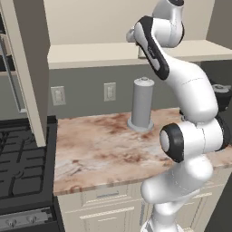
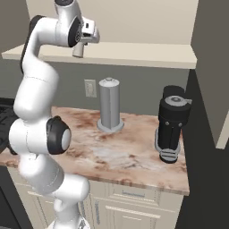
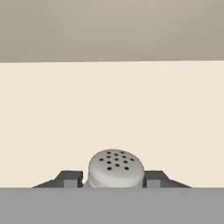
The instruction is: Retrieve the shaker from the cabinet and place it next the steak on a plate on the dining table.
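Observation:
The shaker (image 3: pixel 116 168), a small grey cylinder with a perforated top, sits between my two dark fingertips (image 3: pixel 70 178) in the hand view. My gripper (image 3: pixel 113 179) is shut on it. In the right base view the gripper (image 2: pixel 80 44) is at the front edge of the cabinet's cream shelf board (image 2: pixel 138 53), and the shaker (image 2: pixel 78 50) hangs just below the hand. The shelf (image 3: pixel 112 113) stretches away beyond the shaker. The steak, the plate and the dining table are out of view.
A tall grey cylinder on a round base (image 1: pixel 142 105) stands on the marble worktop (image 1: pixel 99 145) below the shelf. A black appliance (image 2: pixel 172 129) stands at the worktop's right end. A stove (image 1: pixel 22 163) adjoins on the left. Wall outlets (image 1: pixel 109 91) sit behind.

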